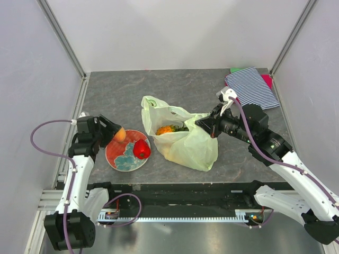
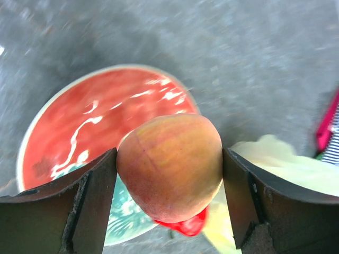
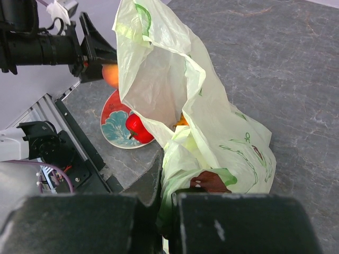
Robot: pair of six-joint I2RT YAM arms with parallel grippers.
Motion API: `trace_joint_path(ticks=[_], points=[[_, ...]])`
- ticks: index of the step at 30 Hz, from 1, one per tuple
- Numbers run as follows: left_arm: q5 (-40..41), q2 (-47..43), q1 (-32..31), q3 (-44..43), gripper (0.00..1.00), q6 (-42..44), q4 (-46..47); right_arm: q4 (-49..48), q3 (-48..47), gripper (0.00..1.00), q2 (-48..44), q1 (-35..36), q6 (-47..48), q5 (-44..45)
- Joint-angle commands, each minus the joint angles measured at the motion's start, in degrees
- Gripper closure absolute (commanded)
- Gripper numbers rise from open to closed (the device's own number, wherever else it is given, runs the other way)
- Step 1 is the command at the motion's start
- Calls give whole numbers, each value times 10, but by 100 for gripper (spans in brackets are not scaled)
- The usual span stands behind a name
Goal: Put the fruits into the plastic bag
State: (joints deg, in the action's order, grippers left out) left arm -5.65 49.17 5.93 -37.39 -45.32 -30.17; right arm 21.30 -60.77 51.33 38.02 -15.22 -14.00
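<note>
Holding peach (image 2: 169, 166) clamped across middle, left jaws hover over plate (image 1: 112, 152) near bench's (image 1: 159, 90) left edge; peach glossy, rigid, likely slippery. Right jaws pinch plastic bag (image 1: 193, 148) rim mid-bench; film thin, floppy.

The peach (image 1: 121, 135) sits between the fingers of the left hand (image 1: 118, 133), above the rim of the plate (image 1: 113, 152). On the plate, just past that hand's fingertips, lies the toy pepper (image 1: 141, 149). The plastic bag (image 1: 193, 148) lies on the tabletop (image 1: 116, 95) between both hands, its edge pinched in the right hand (image 1: 205, 124), with a toy pineapple (image 1: 165, 129) inside. A folded cloth (image 1: 253, 87) lies behind the right hand.
</note>
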Motion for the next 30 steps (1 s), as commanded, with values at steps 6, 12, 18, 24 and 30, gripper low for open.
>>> trace_joint_path(ticks=[6, 12, 18, 24, 30], points=[[-9, -37, 3, -84, 46, 42, 87, -9, -23, 100, 3, 0, -1, 13], [-103, -35, -4, -136, 48, 53, 180, -9, -25, 100, 8, 0, 0, 16], [-188, 27, -122, -243, 48, 133, 290, -10, -25, 100, 10, 0, -2, 23], [-402, 98, -238, -299, 47, 183, 427, -12, -27, 100, 16, 0, -9, 22], [-442, 167, -299, -328, 48, 291, 305, -12, -29, 100, 13, 0, -11, 29]])
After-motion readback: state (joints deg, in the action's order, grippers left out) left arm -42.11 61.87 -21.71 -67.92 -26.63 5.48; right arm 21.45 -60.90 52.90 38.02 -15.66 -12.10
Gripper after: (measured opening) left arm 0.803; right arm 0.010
